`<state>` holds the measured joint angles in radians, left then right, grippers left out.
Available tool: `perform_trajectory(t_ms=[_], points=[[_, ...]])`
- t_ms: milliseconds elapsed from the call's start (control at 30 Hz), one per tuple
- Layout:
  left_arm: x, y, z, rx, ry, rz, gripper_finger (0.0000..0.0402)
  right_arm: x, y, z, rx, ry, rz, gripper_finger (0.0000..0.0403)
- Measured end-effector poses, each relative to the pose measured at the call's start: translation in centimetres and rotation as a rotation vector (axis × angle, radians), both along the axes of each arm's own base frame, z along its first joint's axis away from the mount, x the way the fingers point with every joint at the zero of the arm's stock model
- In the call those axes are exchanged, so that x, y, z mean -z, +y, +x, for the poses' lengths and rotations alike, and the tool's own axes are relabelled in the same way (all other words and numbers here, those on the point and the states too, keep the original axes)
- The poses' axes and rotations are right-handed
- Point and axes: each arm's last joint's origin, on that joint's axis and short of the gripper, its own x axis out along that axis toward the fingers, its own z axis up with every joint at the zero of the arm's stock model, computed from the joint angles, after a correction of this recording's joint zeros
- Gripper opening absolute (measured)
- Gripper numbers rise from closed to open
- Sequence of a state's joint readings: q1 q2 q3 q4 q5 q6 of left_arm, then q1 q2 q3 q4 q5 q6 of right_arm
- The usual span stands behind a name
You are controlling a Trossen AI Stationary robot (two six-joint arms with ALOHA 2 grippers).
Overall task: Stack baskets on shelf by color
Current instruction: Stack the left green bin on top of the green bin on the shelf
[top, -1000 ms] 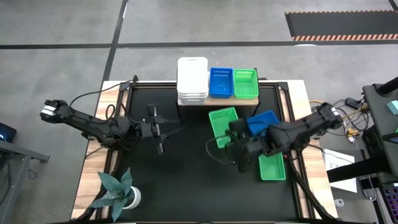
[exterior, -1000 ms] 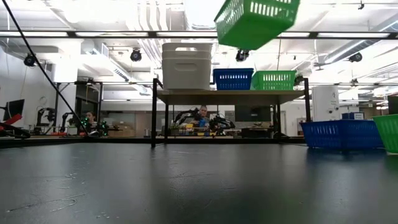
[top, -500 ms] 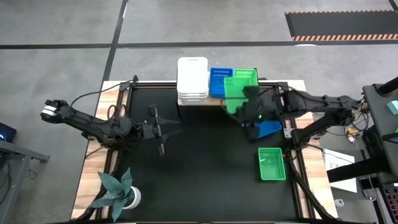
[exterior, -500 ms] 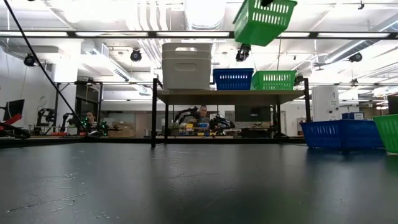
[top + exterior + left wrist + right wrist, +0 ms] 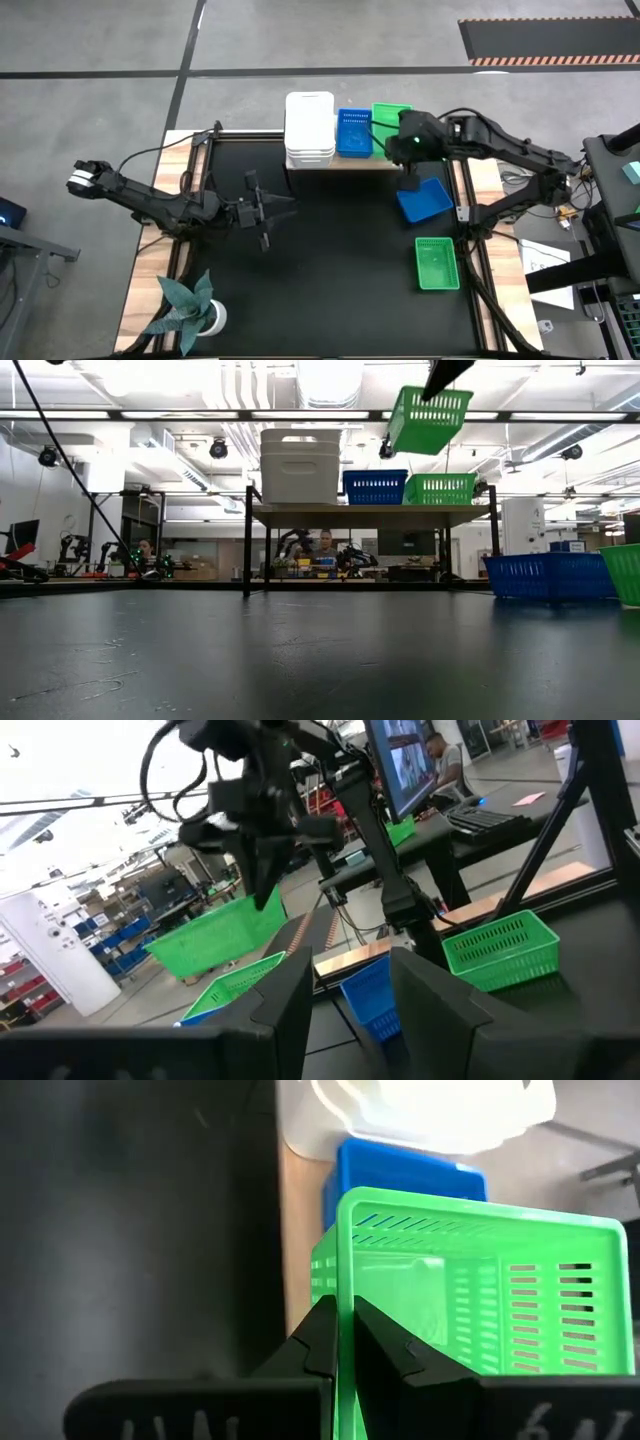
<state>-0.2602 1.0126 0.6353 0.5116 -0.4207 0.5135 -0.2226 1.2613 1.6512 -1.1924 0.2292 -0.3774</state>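
Holding up everything is the big black desk (image 5: 330,270). At its far edge stands the wooden shelf (image 5: 370,515), and on the shelf sit a white stack (image 5: 309,128) on the left, a blue basket (image 5: 353,133) in the middle and a green basket (image 5: 440,490) on the right.

The right gripper (image 5: 345,1345) hangs high over the right end of the shelf. Its jaws are pressed tight on the thin rim of another green basket (image 5: 429,420). This carried basket is in the air, right above the green one on the shelf. It is tilted, with one end lower than the other, and its long side seems to run from near to far, like the baskets below.

It could catch on the rim below and not drop in, because it hangs crooked. It could also swing from the thin pinch and bump the blue basket.

One more blue basket (image 5: 424,199) and one more green one (image 5: 437,263) wait on the right side of the desk.

The left gripper (image 5: 262,210) waits over the left side of the desk, its jaws spread and holding nothing.
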Motion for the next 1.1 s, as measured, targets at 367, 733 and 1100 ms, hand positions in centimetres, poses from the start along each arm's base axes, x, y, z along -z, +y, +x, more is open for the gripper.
perform_trajectory(t_ms=[367,733,1100], points=[[0.0,0.0,0.0,-0.006,0.009,0.018,0.012,1.8,-4.5,0.8,0.041,0.081,0.047,0.0011],[0.0,0.0,0.0,-0.007,0.008,0.025,0.012,2.5,-7.4,0.1,0.07,0.105,0.091,0.0011],[-0.2,0.1,-0.2,-0.008,-0.001,0.025,0.012,3.4,-8.0,0.0,0.061,0.131,0.114,0.0011]])
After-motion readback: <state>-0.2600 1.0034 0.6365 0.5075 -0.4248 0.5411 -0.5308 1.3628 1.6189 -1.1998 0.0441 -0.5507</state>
